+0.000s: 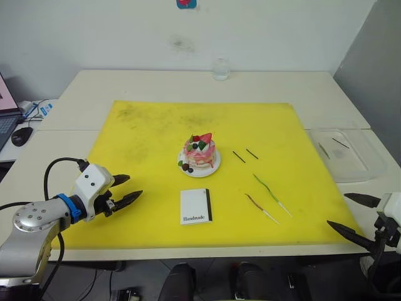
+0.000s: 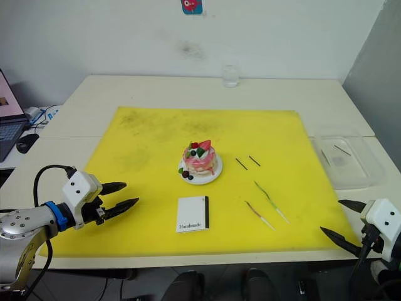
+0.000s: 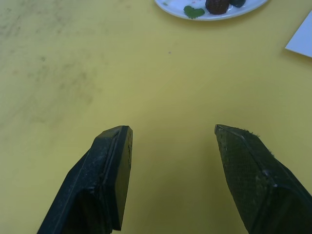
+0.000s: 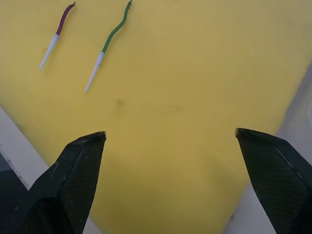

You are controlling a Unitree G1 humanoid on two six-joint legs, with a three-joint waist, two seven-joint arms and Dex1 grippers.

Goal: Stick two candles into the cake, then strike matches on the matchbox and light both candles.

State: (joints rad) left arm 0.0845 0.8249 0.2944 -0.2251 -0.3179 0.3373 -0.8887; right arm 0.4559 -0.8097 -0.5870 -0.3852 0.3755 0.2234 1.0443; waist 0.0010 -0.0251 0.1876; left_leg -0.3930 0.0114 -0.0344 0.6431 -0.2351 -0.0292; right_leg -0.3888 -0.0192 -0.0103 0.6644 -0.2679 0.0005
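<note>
Both grippers, left (image 1: 123, 190) part open and right (image 2: 343, 221) wide, are empty. Candles (image 1: 269, 192) lie beside the cake (image 1: 200, 151), toward the right gripper: likely light, brittle; pinch mid-shaft.

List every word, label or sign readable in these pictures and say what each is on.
"Handmade": printed along the lower face of the white matchbox on the yellow mat.
Sticker on the wall, red and blue: nothing on it can be read.
No other text is legible.
</note>
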